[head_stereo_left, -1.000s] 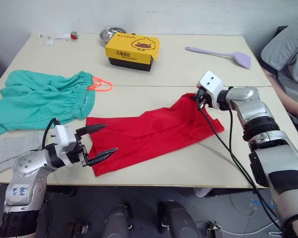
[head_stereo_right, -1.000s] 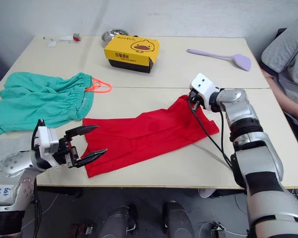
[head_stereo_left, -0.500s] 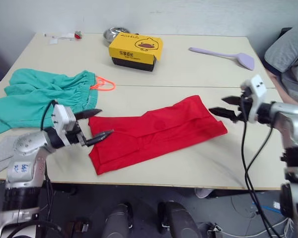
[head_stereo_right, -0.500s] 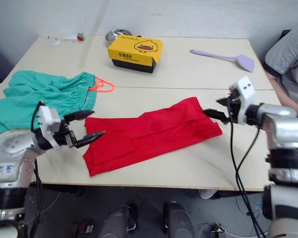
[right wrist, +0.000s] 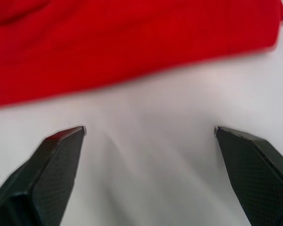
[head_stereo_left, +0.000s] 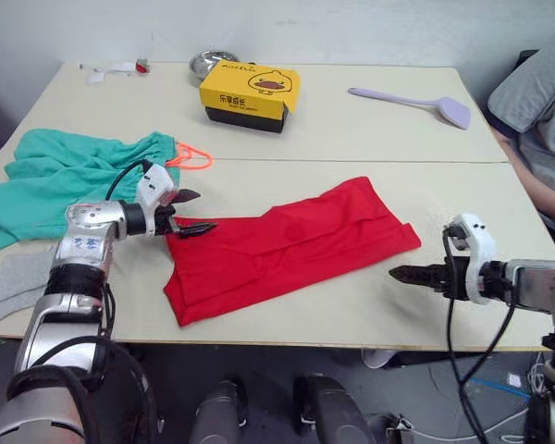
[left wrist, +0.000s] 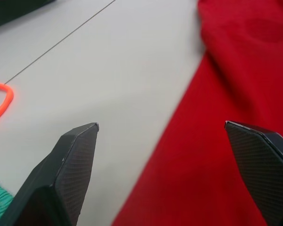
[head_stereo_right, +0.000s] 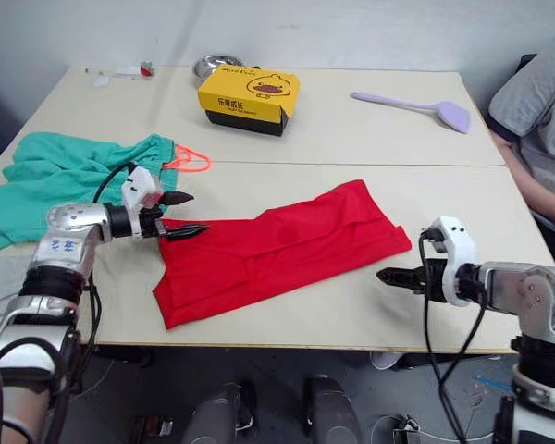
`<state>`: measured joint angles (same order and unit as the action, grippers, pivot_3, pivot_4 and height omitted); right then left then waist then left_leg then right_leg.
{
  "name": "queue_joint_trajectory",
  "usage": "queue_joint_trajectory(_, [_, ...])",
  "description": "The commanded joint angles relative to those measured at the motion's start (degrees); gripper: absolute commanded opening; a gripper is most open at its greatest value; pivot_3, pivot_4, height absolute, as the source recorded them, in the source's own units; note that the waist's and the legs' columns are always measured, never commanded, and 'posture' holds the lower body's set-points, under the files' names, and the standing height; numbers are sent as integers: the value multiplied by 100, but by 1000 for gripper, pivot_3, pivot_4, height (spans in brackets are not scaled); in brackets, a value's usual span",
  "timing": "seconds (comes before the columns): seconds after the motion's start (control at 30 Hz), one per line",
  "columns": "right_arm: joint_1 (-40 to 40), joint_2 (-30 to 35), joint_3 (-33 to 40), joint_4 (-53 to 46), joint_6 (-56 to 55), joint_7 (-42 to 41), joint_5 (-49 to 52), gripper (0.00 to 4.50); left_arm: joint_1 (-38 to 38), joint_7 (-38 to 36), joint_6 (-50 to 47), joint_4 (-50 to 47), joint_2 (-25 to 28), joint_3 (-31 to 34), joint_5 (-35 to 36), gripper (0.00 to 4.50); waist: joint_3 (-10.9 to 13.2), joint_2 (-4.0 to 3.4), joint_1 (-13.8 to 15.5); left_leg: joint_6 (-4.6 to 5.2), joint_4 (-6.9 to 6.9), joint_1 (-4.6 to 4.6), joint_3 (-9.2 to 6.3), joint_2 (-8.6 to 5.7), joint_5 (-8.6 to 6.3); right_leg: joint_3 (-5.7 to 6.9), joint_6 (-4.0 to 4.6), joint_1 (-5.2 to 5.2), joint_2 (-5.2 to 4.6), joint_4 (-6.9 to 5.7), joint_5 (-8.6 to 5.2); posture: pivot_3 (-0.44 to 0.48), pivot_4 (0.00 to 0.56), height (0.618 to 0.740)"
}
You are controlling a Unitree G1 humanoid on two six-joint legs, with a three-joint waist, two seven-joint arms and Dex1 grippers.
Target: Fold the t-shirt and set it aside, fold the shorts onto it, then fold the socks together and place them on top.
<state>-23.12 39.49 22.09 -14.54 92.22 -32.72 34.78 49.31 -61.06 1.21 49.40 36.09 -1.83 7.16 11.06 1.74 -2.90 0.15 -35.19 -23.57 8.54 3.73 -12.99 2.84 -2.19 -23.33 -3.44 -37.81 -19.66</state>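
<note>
Bright red t-shirt (head_stereo_left: 291, 242); teal-green shorts (head_stereo_left: 74, 176) with neon-orange drawstring (head_stereo_left: 189, 157); light grey socks (head_stereo_left: 9, 282); yellow and black box (head_stereo_left: 249, 95); lilac spatula (head_stereo_left: 416, 102); beige counter (head_stereo_left: 351, 139).

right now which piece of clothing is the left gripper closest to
The red t-shirt. The open left gripper is at its left end, while the teal shorts lie further to the robot's left and the grey socks near the table's front-left corner.

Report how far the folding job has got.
Done: the t-shirt lies folded lengthwise into a long red strip. In hand: nothing is gripped; the left gripper is open at the strip's left end, and the right gripper is open beside its right end. Left: finishing and setting it aside, then the shorts and socks.
</note>
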Motion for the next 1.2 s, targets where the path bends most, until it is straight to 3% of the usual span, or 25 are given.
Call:
queue_joint_trajectory(0.03, [-122, -613, 141, -62, 28, 714, -10, 4463, 474, -158, 133, 765, -81, -175, -324, 4500, -13, 31, -30, -26, -1, -2, 2, 1, 15, 0, 0, -3, 3, -1, 0, 0, 150, 740])
queue_joint_trajectory(0.3, [-552, -1487, 97, 240, -101, 1486, -446, 4463, 598, -428, -155, 1337, -132, -360, -707, 4500, -23, 61, -68, -11, -5, 10, 4, 8, 20, -3, 10, -4, 6, -20, 11, 0, 150, 740])
queue_joint_trajectory(0.33, [-594, -1516, 41, 291, -173, 1495, -475, 4500, 550, -448, -191, 1338, -124, -367, -727, 4096, -26, 64, -69, -10, -4, 13, 4, 8, 21, -3, 12, -1, 6, -20, 12, 0, 150, 740])
queue_joint_trajectory(0.47, [-720, -1573, -123, 486, -468, 1520, -563, 3549, 386, -511, -211, 1257, -101, -317, -695, 2990, -30, 70, -71, -7, 0, 18, 4, 8, 23, -3, 16, 2, 4, -20, 15, 0, 150, 740])
queue_joint_trajectory(0.77, [-1130, -1490, -518, 998, -1451, 1391, -776, 259, -376, -728, -736, 165, 136, 8, -324, 114, -29, 64, -179, -10, 8, 17, 6, 8, 25, -6, 14, -1, 5, -22, 13, 0, 150, 740])
queue_joint_trajectory(0.8, [-1190, -1404, -610, 1067, -1511, 1288, -763, 54, -491, -758, -859, -58, 169, 56, -252, 0, -27, 62, -187, -11, 8, 17, 7, 7, 26, -6, 14, -2, 4, -22, 13, 0, 150, 740])
queue_joint_trajectory(1.07, [-1801, -936, -1179, 2054, -2432, 829, -1046, 54, -1462, -687, -2241, -2360, 393, 444, 439, 0, -17, 46, -168, -31, 10, 8, 8, 7, 38, -8, 11, -12, 5, -24, 11, 0, 150, 740])
queue_joint_trajectory(1.2, [-2259, -858, -1792, 2815, -3338, 524, -1503, 54, -2531, -241, -3441, -4382, 447, 739, 935, 0, -12, 40, -207, -34, 9, 2, 17, 4, 38, -18, 5, -16, 1, -23, 9, 0, 150, 740])
